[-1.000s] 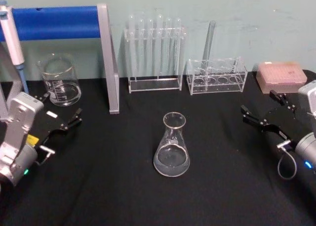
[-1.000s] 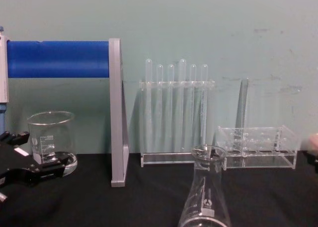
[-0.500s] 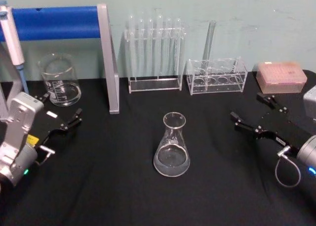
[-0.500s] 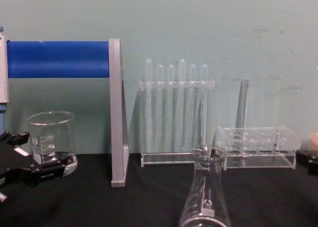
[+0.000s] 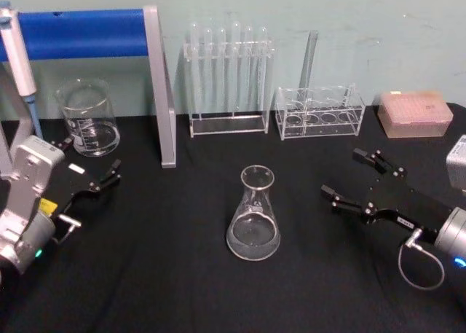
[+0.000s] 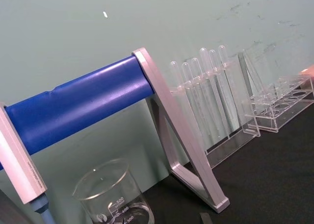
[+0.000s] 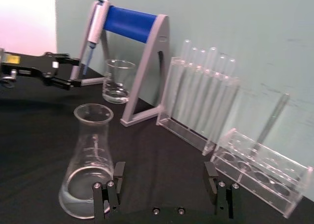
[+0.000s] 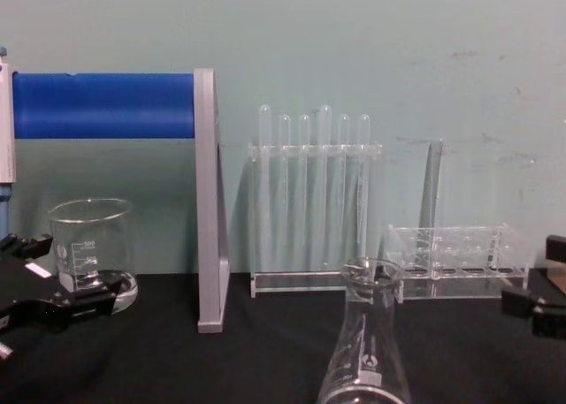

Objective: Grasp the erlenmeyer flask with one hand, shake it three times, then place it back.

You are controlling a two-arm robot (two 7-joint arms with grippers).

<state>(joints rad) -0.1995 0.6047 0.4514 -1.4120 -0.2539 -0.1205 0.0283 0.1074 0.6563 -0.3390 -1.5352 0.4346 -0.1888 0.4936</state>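
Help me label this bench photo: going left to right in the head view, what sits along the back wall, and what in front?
Back: beaker → grey stand leg → tall tube rack → low tube rack → pink box. Front: left tool → flask → right tool.

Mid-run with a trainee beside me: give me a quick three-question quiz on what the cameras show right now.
1. True or false: the right end effector is shut on the erlenmeyer flask.
2. Which item stands nearest the left end effector? A) the beaker B) the pink tip box C) the erlenmeyer flask
3. Fill in: the erlenmeyer flask stands ____ on the black table, between the two end effectors.

Key
1. False: it is open and apart from the flask, off to the flask's right.
2. A
3. upright
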